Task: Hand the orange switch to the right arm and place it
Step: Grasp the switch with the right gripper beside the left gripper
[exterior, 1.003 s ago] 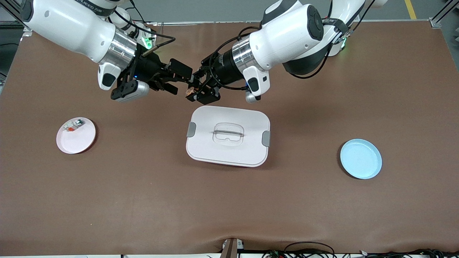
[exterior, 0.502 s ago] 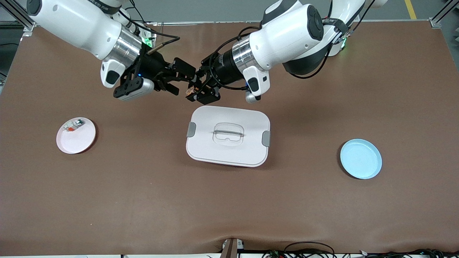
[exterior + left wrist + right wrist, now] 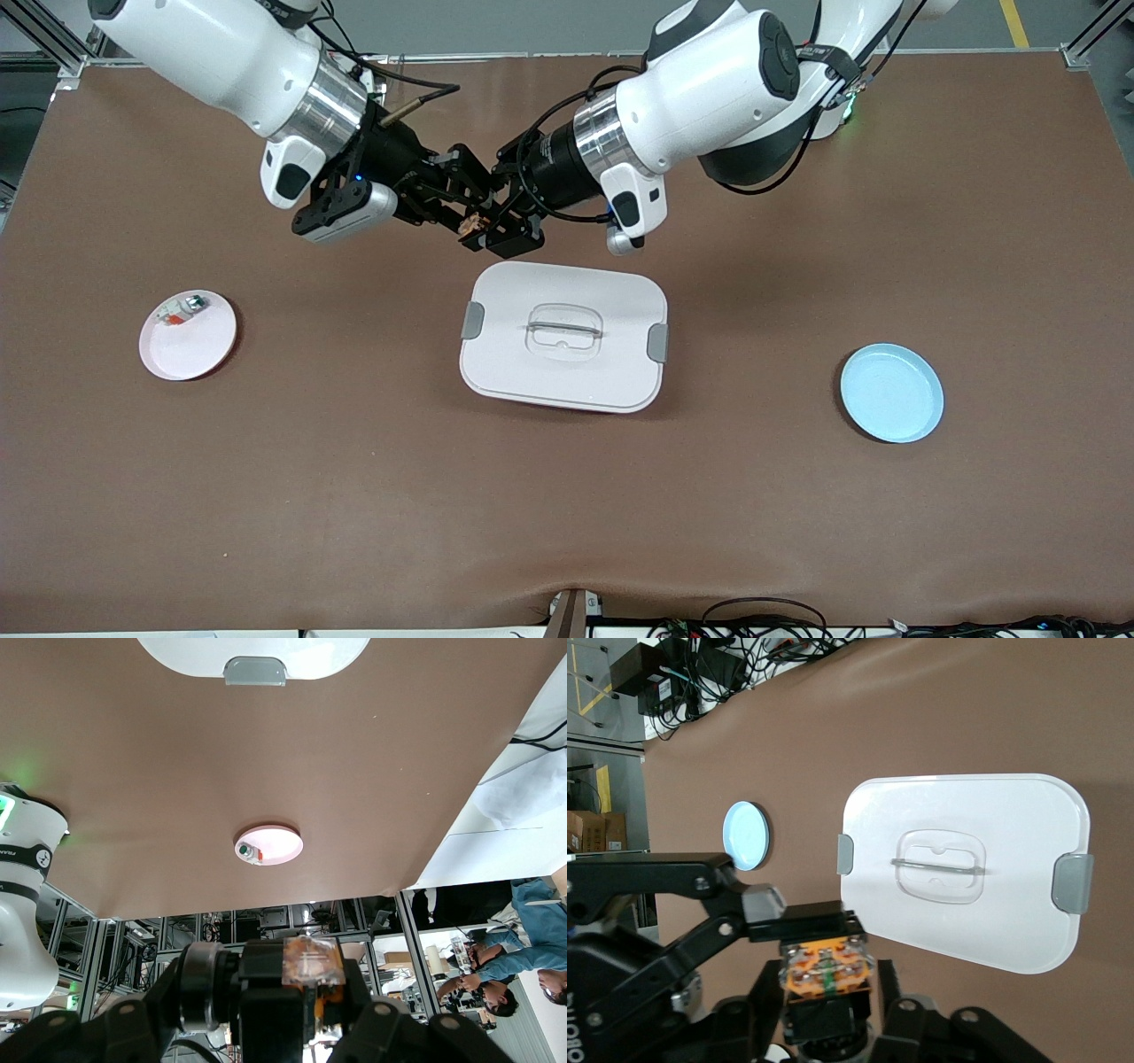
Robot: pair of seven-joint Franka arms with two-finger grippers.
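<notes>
Switch (image 3: 476, 223) is hanging over the table above the lidded box (image 3: 563, 336), the left gripper (image 3: 485, 226) clenching it and the right gripper (image 3: 468, 215) closing on it. Being tiny, light and rigid, it is probably best pinched across its flat sides.

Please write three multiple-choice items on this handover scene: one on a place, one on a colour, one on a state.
1. Where is the orange switch?
A. in the air between the two grippers
B. on the blue plate
C. on the white box
2. What colour is the plate at the left arm's end of the table?
A. pink
B. blue
C. green
3. How is the lid of the white box?
A. on the box
B. lying beside it
C. held by a gripper

1 A: the left gripper and the right gripper meet at it.
2 B: the blue plate lies there.
3 A: it covers the box.
</notes>
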